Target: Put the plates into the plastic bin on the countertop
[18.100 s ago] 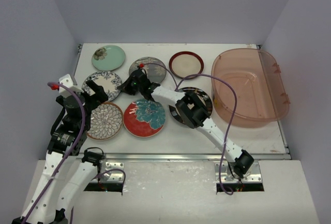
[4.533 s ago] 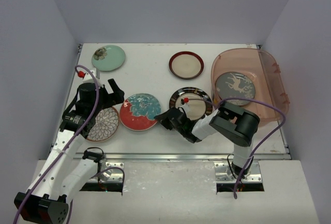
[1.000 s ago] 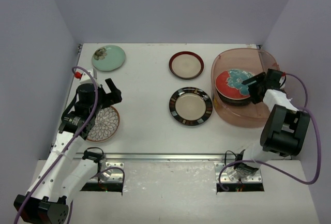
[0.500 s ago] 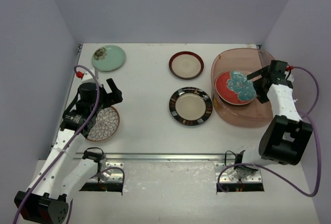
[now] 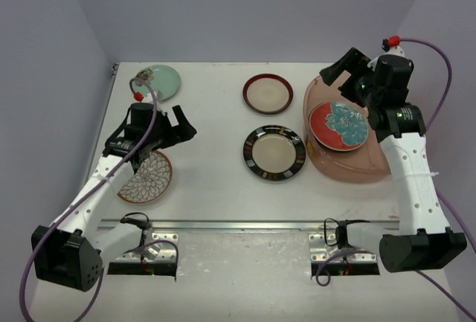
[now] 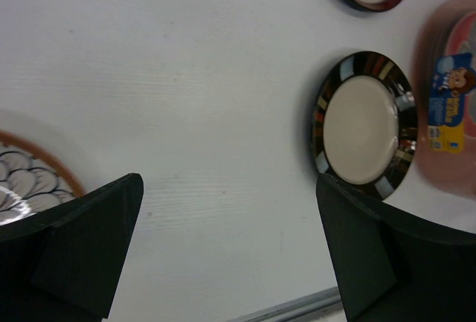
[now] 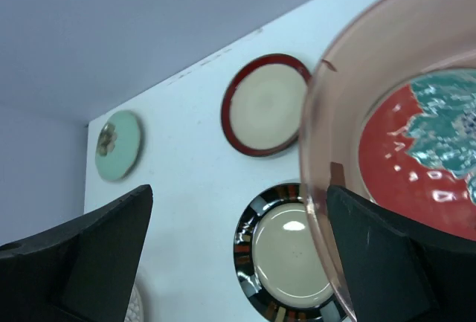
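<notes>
The red-teal floral plate [image 5: 339, 125] lies inside the pinkish plastic bin [image 5: 349, 167] at the right of the countertop [image 5: 216, 114]. My right gripper [image 5: 343, 75] hangs open and empty above the bin's far left rim. In the right wrist view the floral plate [image 7: 424, 158] shows behind the bin wall [image 7: 312, 136]. On the countertop lie a black-rimmed plate [image 5: 274, 152], a maroon-rimmed plate [image 5: 268, 93], a mint green plate [image 5: 160, 80] and a brown-white petal plate [image 5: 145, 177]. My left gripper [image 5: 186, 130] is open, just above and right of the petal plate, holding nothing.
The left wrist view shows bare white counter under the left gripper [image 6: 229, 210], the black-rimmed plate [image 6: 364, 132] ahead to the right and the metal front edge [image 6: 297, 308]. A blue-yellow sticker [image 6: 451, 102] sits on the bin wall. Grey walls close in the counter.
My right gripper has let go of the red-teal plate, which now rests in the bin, and has risen toward the bin's far rim. The left arm has reached further right and forward.
</notes>
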You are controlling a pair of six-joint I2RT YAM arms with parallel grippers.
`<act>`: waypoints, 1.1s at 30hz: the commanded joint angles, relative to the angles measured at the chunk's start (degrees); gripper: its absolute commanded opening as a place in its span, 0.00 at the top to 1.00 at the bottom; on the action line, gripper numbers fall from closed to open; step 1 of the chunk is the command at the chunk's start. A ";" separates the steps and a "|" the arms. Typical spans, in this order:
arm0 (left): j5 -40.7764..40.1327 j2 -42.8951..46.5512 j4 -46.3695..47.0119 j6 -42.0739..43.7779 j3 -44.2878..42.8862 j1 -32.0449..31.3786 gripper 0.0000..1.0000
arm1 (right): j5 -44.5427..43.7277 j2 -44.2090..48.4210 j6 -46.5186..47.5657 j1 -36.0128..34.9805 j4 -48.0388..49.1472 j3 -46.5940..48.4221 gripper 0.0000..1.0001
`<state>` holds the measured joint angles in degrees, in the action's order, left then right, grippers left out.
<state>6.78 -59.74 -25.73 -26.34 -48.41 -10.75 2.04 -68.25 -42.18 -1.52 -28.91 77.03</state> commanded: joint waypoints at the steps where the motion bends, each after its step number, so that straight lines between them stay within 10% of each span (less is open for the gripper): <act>1: 13.27 -9.46 14.57 -6.75 -3.00 -5.23 0.00 | 16.80 -1.55 10.11 -3.31 -6.87 5.84 0.01; 7: 21.62 -30.23 30.61 -6.96 -8.16 -11.22 0.00 | 45.13 8.33 1.89 -3.23 8.54 -8.55 0.01; 21: 30.21 -55.11 36.95 -6.95 -16.48 -12.54 0.13 | 48.60 20.08 4.38 -3.23 7.48 -15.34 0.01; 29: 30.25 -63.46 33.20 -5.47 -21.06 -12.54 0.55 | 49.80 20.02 1.61 -3.23 12.67 -18.20 0.01; 33: 30.71 -65.11 33.38 -5.43 -21.37 -12.63 0.61 | 50.52 18.72 0.56 -3.23 13.75 -19.46 0.01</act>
<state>38.02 -122.18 8.90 -33.38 -69.51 -22.87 50.73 -48.63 -40.25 -4.64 -20.12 58.24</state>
